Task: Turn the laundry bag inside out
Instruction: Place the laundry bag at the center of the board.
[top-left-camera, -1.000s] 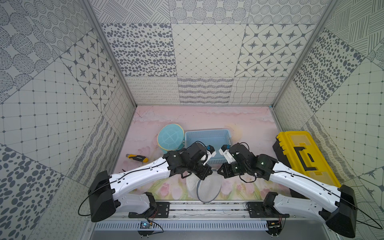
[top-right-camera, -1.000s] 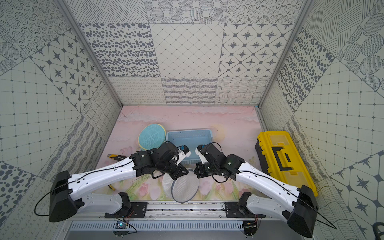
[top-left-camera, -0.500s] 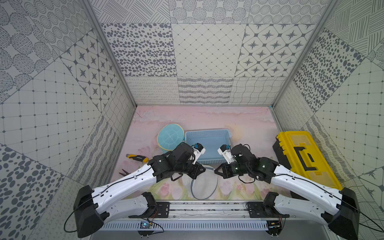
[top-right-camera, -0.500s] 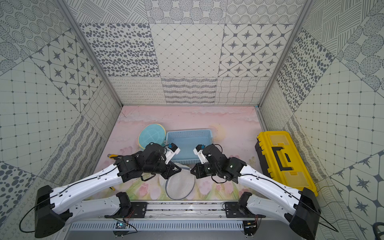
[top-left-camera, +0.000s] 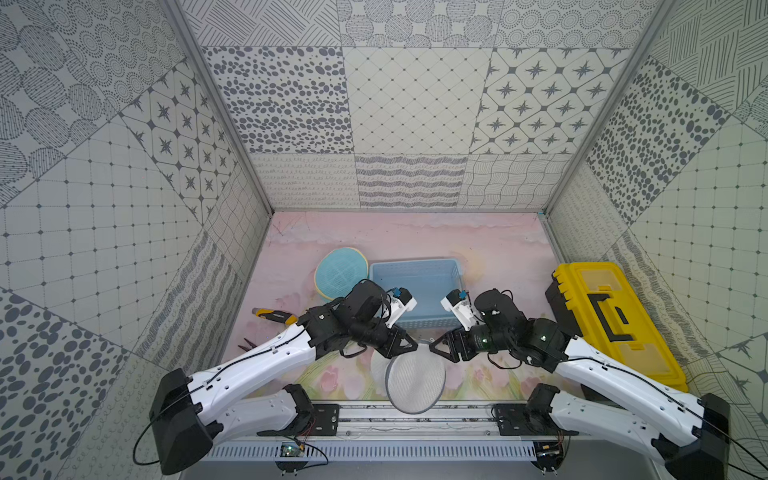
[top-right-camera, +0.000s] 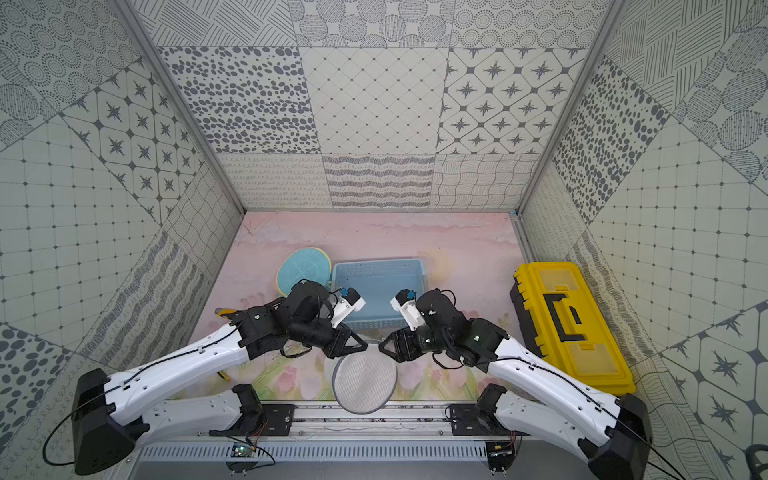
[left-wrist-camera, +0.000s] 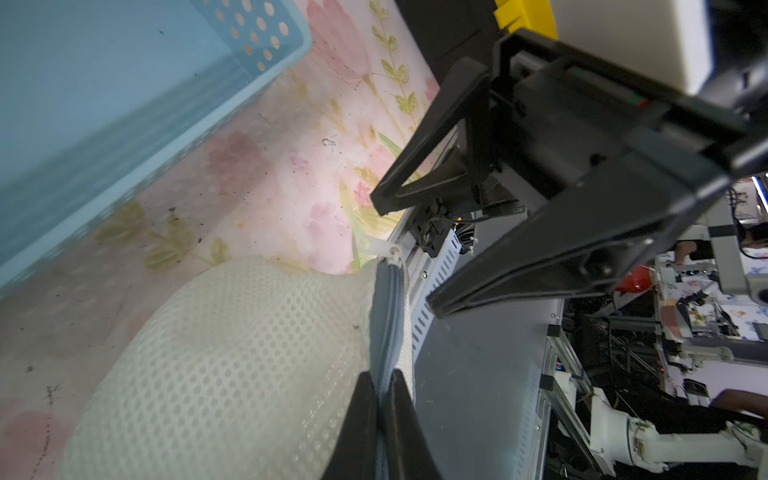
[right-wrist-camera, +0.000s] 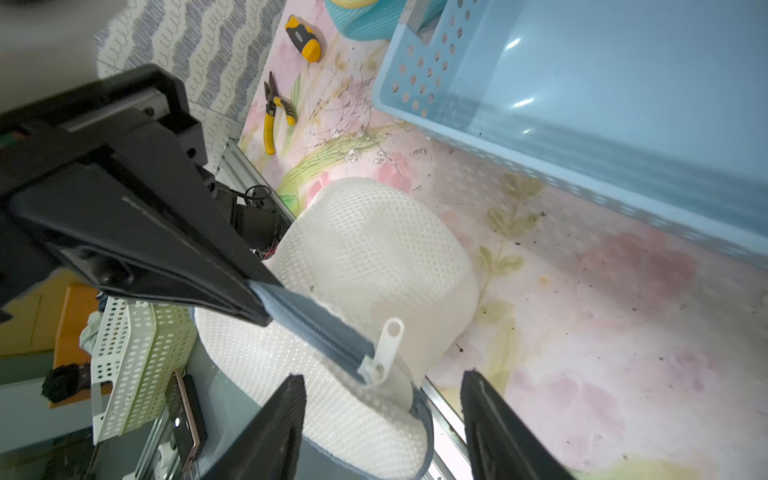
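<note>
The laundry bag (top-left-camera: 415, 384) is a round white mesh pouch with a grey zipper rim, held up over the table's front edge in both top views (top-right-camera: 365, 384). My left gripper (left-wrist-camera: 380, 384) is shut on the grey zipper rim (left-wrist-camera: 386, 316), seen from the other side as the left gripper (right-wrist-camera: 257, 307). My right gripper (right-wrist-camera: 382, 379) is open, its fingers on either side of the rim just below the white zipper pull (right-wrist-camera: 388, 336), holding nothing. The two grippers face each other above the bag, left gripper (top-left-camera: 409, 347) and right gripper (top-left-camera: 436, 351).
A light blue basket (top-left-camera: 415, 291) stands just behind the grippers, with a teal mesh bag (top-left-camera: 340, 272) to its left. A yellow toolbox (top-left-camera: 615, 320) lies at the right. A yellow-handled cutter (top-left-camera: 276, 315) and pliers (right-wrist-camera: 272, 112) lie at the left. The metal rail (top-left-camera: 415, 419) runs along the front.
My right gripper, shut at the bag's rim before, has opened and let go. The left arm swung left with the bag still in its grip.
</note>
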